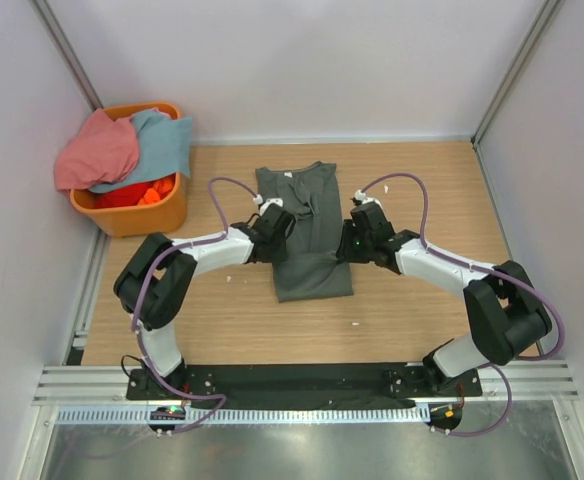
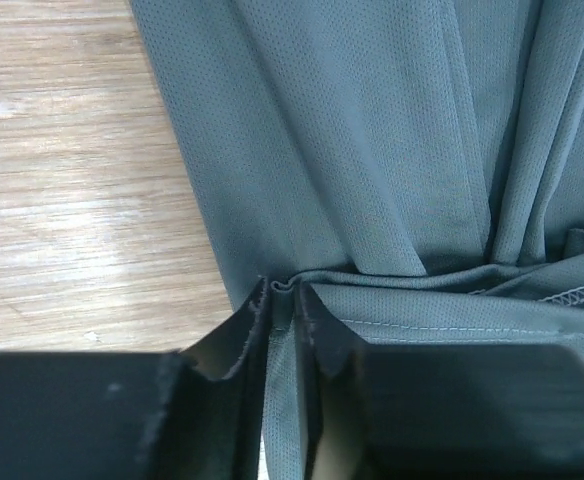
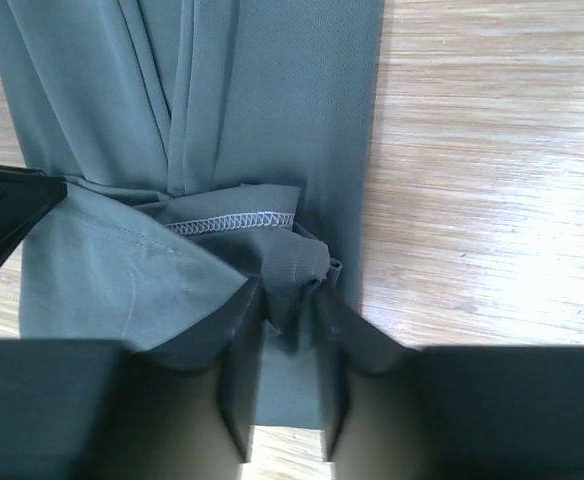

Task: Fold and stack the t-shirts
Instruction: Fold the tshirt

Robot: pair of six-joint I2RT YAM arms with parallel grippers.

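Note:
A dark grey t-shirt [image 1: 310, 268] lies on the wooden table as a long narrow strip, its white neck label [image 1: 285, 175] at the far end. My left gripper [image 1: 278, 226] is at the strip's left edge, about halfway along it. In the left wrist view the left gripper [image 2: 284, 292] is shut on a thin fold of the grey cloth [image 2: 372, 150]. My right gripper [image 1: 353, 236] sits at the right edge. In the right wrist view the right gripper [image 3: 292, 295] is shut on a bunched fold of the grey shirt [image 3: 272, 100]. A salmon-pink t-shirt [image 1: 97, 152] and a light blue one [image 1: 164, 140] lie heaped over the basket.
An orange plastic basket [image 1: 137, 216] stands at the far left corner, with bright orange cloth [image 1: 137, 192] inside under the heap. White walls close the table on three sides. Bare wood [image 1: 422, 180] lies right of the grey shirt and in front of it.

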